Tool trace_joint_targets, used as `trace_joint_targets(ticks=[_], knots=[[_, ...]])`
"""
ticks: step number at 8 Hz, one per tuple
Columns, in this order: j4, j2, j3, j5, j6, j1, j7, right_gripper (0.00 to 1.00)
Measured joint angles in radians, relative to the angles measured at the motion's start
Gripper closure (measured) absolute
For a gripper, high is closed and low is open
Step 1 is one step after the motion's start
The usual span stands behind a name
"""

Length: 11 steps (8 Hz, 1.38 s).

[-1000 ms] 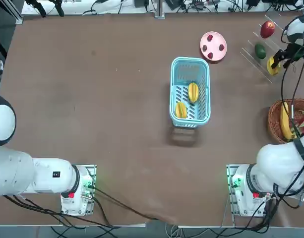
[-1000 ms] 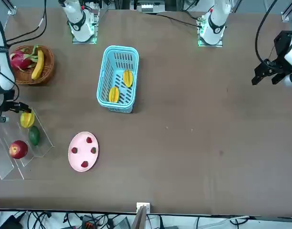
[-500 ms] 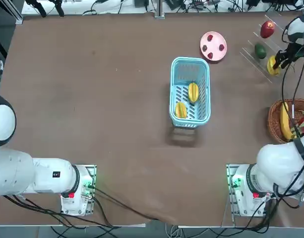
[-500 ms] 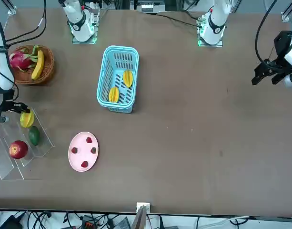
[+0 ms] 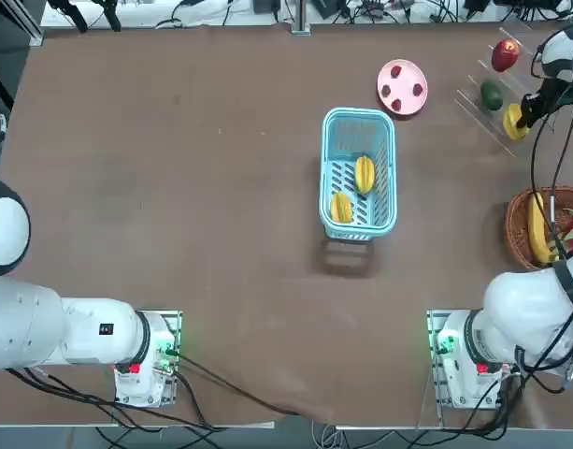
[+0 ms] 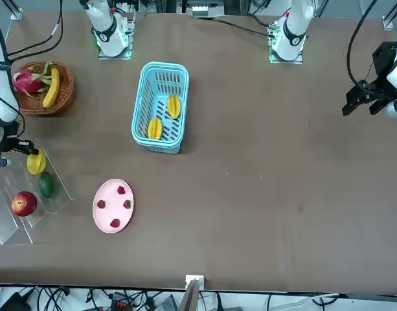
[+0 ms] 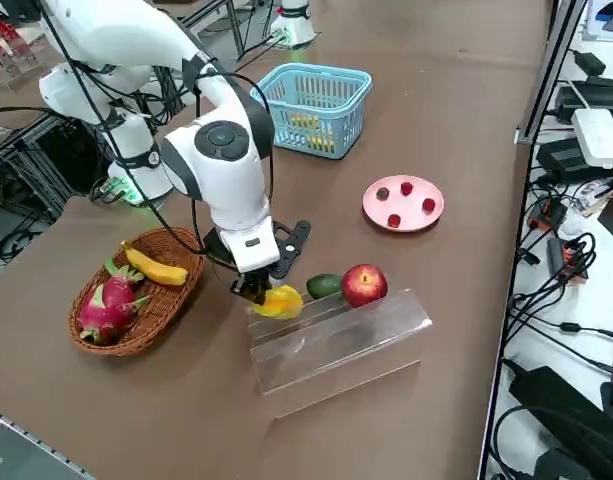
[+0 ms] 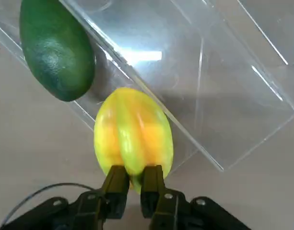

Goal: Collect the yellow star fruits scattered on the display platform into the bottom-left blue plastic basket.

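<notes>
Jaws of the right gripper (image 8: 133, 181) sit pinched nearly together on one thin ridge at the end of the last ridged yellow-orange star fruit (image 8: 133, 138), at the near edge of the clear ridged acrylic display platform (image 8: 223, 96); in the top view that's the far right edge of frame, upper part. Fruit looks gripped but I can't tell if it's lifted off the rack yet.

Step in hand, by my read: pickup of fruit no. 3. Two other yellow star fruits (image 5: 364, 174) (image 5: 340, 207) already lie in the light blue slotted plastic basket (image 5: 358, 120), centre of the top view, well apart from the rack. Next move probably calls for a straight lift clear of the rack lip, then carry across the brown counter (image 5: 174, 187) to above the basket & release.

Materials: fruit waxy, smooth, lengthwise ribs, so a narrow grip on one rib may slip or twist. Rack hard, glossy, see-through. Smooth dark-green oval fruit (image 8: 55, 48) just beside, not touching. Red apple (image 7: 363, 284) further along the rack.
</notes>
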Motion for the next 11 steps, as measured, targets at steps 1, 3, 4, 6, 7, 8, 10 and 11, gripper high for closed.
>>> trace_joint_targets(ticks=[1,3,4,6,7,8,10,11], knots=[[0.003,0.000,0.001,0.000,-0.007,0.000,0.000,0.82],[0.025,-0.001,0.002,0.000,-0.047,0.001,0.000,0.82],[0.037,-0.004,0.002,0.000,-0.075,0.001,0.000,0.82],[0.053,-0.030,0.003,0.000,-0.172,0.002,0.003,0.82],[0.054,-0.052,0.004,0.000,-0.213,0.006,0.007,0.85],[0.054,-0.070,0.005,0.000,-0.244,0.010,0.009,0.85],[0.056,-0.116,0.009,0.003,-0.355,0.025,0.052,0.85],[0.058,-0.156,0.011,0.007,-0.445,0.061,0.110,0.85]])
